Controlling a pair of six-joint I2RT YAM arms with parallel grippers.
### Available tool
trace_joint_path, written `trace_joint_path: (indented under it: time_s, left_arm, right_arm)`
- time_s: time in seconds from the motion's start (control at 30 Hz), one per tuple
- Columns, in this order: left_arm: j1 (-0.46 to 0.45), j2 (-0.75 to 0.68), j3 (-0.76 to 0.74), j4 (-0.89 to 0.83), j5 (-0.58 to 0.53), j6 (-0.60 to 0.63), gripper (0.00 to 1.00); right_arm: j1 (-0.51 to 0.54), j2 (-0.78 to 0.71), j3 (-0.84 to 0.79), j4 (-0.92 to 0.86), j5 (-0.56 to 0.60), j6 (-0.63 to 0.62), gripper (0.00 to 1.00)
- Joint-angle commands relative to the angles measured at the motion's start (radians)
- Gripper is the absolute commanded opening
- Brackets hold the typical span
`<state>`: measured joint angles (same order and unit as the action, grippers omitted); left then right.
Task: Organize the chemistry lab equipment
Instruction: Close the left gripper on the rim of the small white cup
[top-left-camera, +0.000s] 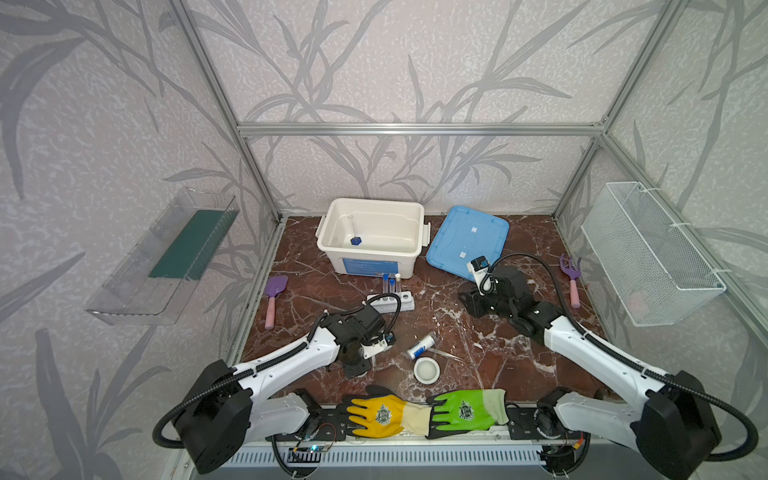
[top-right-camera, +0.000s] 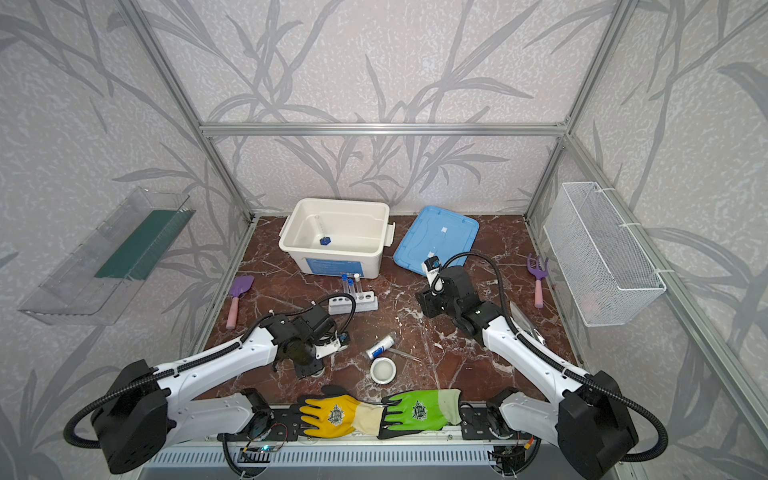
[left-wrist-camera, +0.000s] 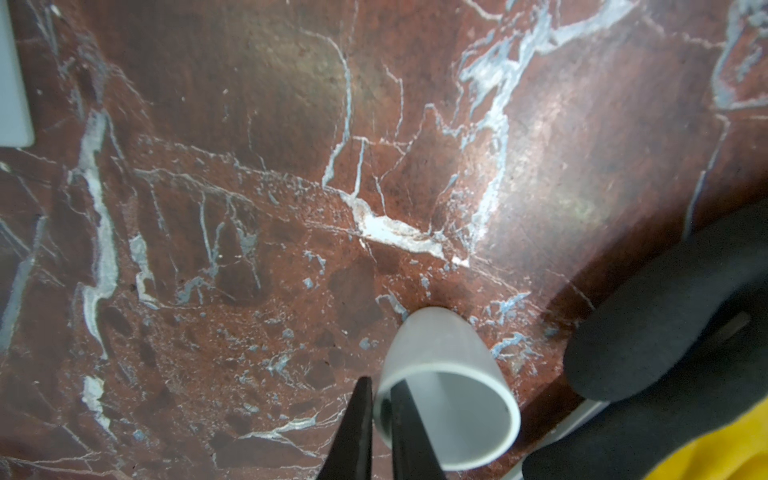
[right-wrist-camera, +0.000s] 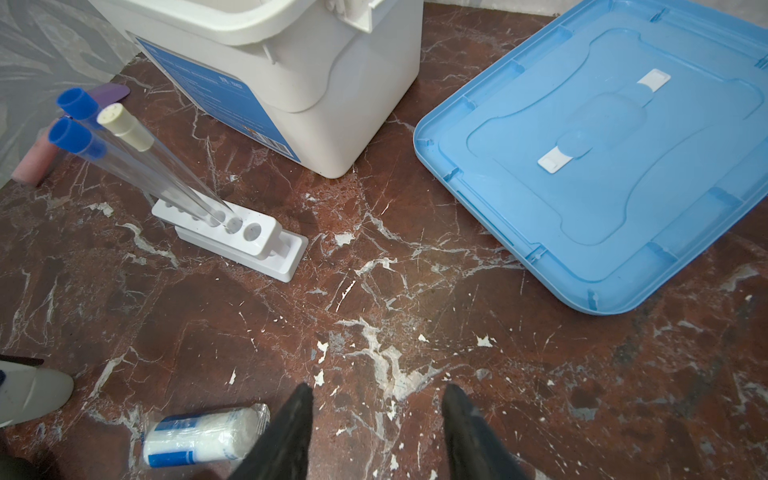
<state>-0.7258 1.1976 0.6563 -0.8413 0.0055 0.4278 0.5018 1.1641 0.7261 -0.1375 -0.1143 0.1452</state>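
clock hours are read on the marble tabletop (top-left-camera: 457, 332) as seen in both top views, with 12 at the back wall.

- **left gripper** (left-wrist-camera: 381, 384), at 7 o'clock: jaws almost together, around the wall of the first dish (left-wrist-camera: 449, 365), a small white one, not yet gripping it. one finger (left-wrist-camera: 353, 432) is outside the rim and the other inside. the yellow glove (left-wrist-camera: 715, 453) lies close by. whether the dish's base rests on the marble cannot be told.
- **right gripper** (right-wrist-camera: 378, 388), toward 3 o'clock: jaws about half apart, nothing between them, over bare marble.
- **second dish** (top-left-camera: 427, 370), at 6 o'clock: upright, near the blue-labelled vial (top-left-camera: 420, 347), which lies on its side, and the tweezers (top-left-camera: 444, 354).
- **rack** (top-left-camera: 390, 301), near the centre: holds three capped test tubes (top-left-camera: 390, 284), two blue and one white.
- **white bin** (top-left-camera: 374, 202), at 12 o'clock: open, with the blue-based vessel (top-left-camera: 355, 240) inside.
- **blue lid** (top-left-camera: 467, 241), at 1 o'clock: lies flat.
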Motion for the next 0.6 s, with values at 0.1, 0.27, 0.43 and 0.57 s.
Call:
trace_joint_path:
  time_s: [0.1, 0.27, 0.43, 0.57]
  left_arm:
    - [-0.004, -0.018, 0.012, -0.031, -0.007, 0.010, 0.08]
    - [0.005, -0.050, 0.076, -0.069, -0.009, -0.021, 0.08]
    - [0.027, -0.072, 0.124, -0.085, 0.010, -0.035, 0.08]
    - [0.038, -0.075, 0.135, -0.093, 0.017, -0.038, 0.07]
  right_arm:
    - [-0.007, 0.001, -0.006, 0.018, -0.009, 0.008, 0.51]
    - [-0.007, 0.000, -0.005, 0.018, -0.013, 0.010, 0.51]
    - [-0.008, 0.000, -0.009, 0.025, -0.020, 0.013, 0.51]
    - [-0.008, -0.013, -0.013, 0.024, -0.015, 0.015, 0.51]
